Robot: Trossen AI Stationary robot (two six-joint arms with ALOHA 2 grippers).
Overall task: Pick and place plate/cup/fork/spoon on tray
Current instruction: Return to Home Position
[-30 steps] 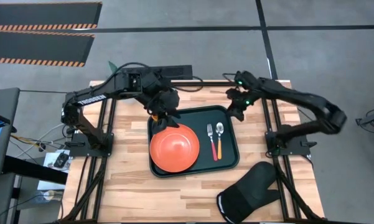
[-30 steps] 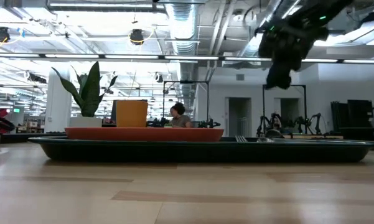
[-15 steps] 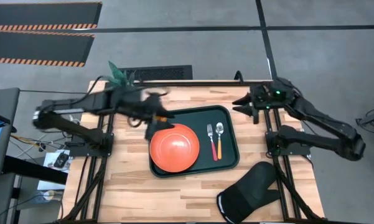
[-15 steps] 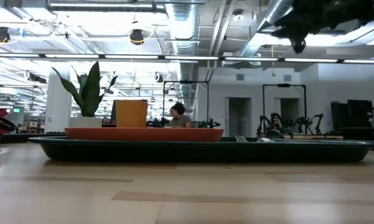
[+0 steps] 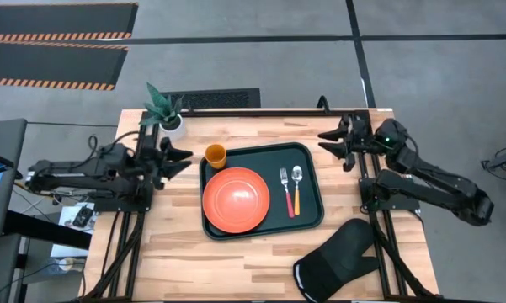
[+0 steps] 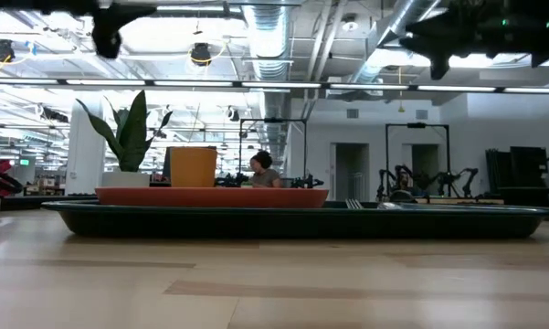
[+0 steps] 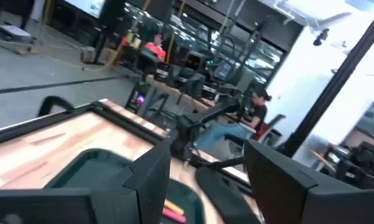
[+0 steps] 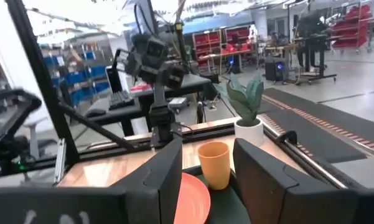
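The dark tray (image 5: 311, 210) lies mid-table. On it rest the orange-red plate (image 5: 236, 199), the small orange cup (image 5: 215, 156) standing upright in the far left corner, the pink-handled fork (image 5: 285, 191) and the orange-handled spoon (image 5: 297, 187). My left gripper (image 5: 183, 160) is open and empty, above the table just left of the tray and pointing at it. My right gripper (image 5: 328, 143) is open and empty, off the tray's far right corner, held high in the low view (image 6: 434, 50). The right wrist view shows the cup (image 8: 215, 163) between its open fingers, far off.
A black oven mitt (image 5: 337, 261) lies at the table's near right corner. A small potted plant (image 5: 162, 108) stands at the far left corner. A person (image 6: 260, 169) sits in the room behind the table.
My left gripper has drawn back from over the tray's far left corner toward the table's left edge; the cup now stands uncovered there. My right gripper has risen and moved back toward the table's right edge, tipping from pointing down to about level.
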